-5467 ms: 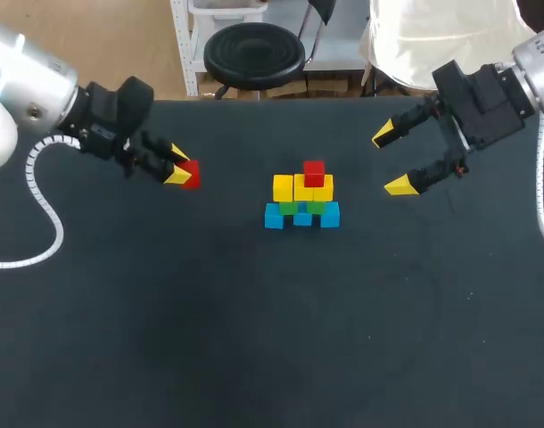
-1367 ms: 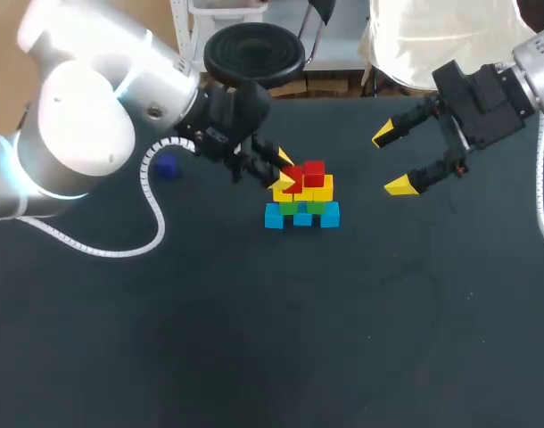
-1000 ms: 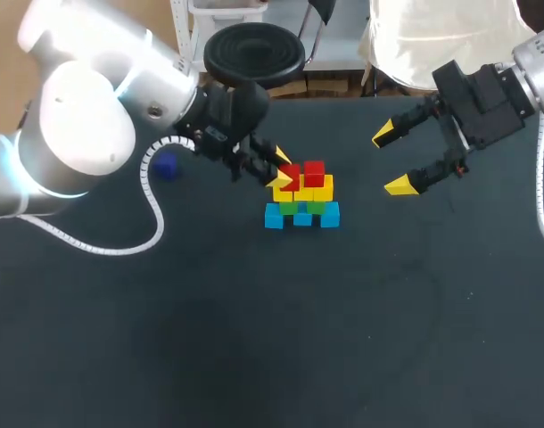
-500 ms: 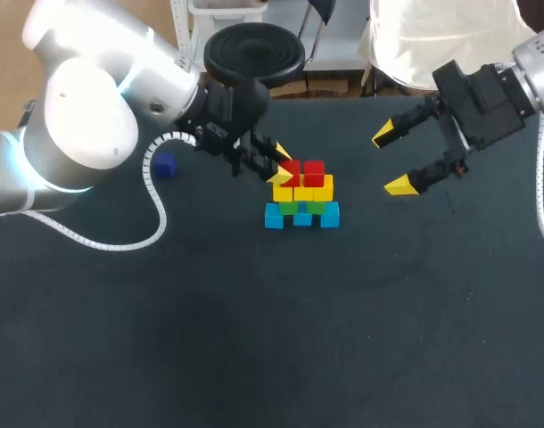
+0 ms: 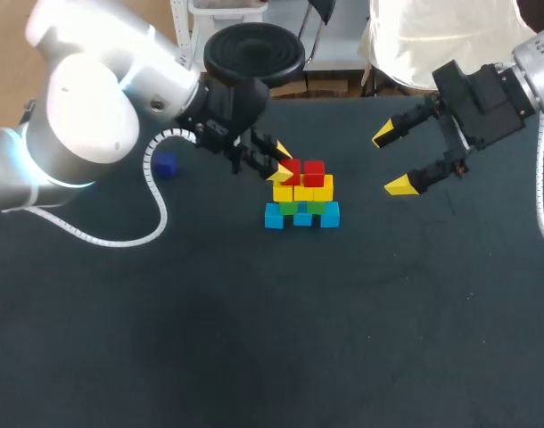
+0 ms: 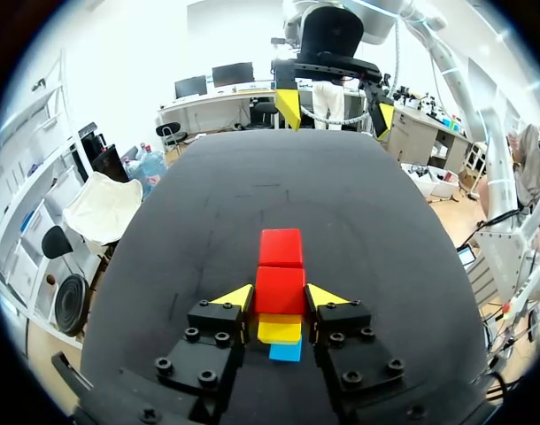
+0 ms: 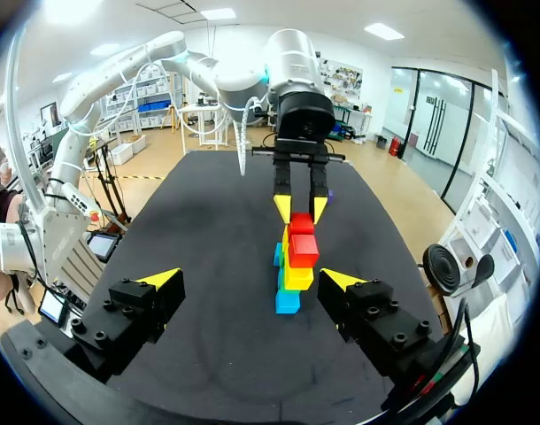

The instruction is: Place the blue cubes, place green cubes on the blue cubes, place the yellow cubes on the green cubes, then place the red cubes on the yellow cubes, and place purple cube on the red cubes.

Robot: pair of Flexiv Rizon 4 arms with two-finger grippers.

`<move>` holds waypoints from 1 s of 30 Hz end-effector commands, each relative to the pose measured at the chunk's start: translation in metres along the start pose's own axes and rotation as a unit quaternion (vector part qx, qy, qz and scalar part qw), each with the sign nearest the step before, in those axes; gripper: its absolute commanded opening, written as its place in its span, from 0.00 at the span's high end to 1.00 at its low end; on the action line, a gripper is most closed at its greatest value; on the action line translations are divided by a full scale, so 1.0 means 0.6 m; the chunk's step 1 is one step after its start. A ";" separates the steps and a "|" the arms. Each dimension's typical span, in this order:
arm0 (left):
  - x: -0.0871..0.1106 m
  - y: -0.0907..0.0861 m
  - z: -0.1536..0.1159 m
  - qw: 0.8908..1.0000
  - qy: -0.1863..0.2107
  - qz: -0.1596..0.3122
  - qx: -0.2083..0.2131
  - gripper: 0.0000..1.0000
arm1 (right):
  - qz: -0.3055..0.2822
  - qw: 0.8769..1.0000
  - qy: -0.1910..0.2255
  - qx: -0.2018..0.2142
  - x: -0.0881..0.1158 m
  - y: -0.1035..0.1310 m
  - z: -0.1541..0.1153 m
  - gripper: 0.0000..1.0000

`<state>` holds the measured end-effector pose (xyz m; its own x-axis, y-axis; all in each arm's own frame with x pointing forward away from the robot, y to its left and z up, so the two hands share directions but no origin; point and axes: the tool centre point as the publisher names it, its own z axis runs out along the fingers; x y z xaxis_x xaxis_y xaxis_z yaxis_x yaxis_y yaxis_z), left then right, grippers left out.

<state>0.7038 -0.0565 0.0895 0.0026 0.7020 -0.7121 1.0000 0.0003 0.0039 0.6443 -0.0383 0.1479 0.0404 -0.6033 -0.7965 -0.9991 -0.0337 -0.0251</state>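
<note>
At the far left of the tabletop (image 5: 254, 339) a purple cube (image 5: 165, 166) lies alone, well apart from the stack. It is judged to be light, rigid and smooth-faced. It would best be taken squarely by two opposite flat faces with little force, since a skewed hold could let it twist.

To its right, the left arm (image 5: 94, 116) is reached in to the stack. Its jaws are pinched on a red cube (image 6: 280, 289), with a yellow fingertip (image 6: 236, 297) against each side face, and are opened no wider than the cube itself. This cube is held over the left part of the yellow cubes (image 5: 303, 191), right beside a second red cube (image 5: 314, 169). Whether it rests fully on them cannot be told.

Under the yellow layer the green cubes (image 5: 290, 207) and the blue cubes (image 5: 273, 217) are seen. The blocks are judged to be loose and easily nudged, so a straight release is called for.

At the far right, the jaws of the right arm (image 5: 482, 98) are spread wide. They are well apart from the stack, and nothing is held or touched.
</note>
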 end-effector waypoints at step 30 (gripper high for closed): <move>0.000 0.003 0.008 1.000 0.003 -0.010 0.000 1.00 | 0.000 1.000 0.000 0.001 0.000 0.001 0.000 0.00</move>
<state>0.7044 -0.0589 0.0863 -0.0161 0.7049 -0.7091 0.9999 0.0136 -0.0092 0.6443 -0.0383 0.1479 0.0404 -0.6033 -0.7965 -0.9991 -0.0337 -0.0251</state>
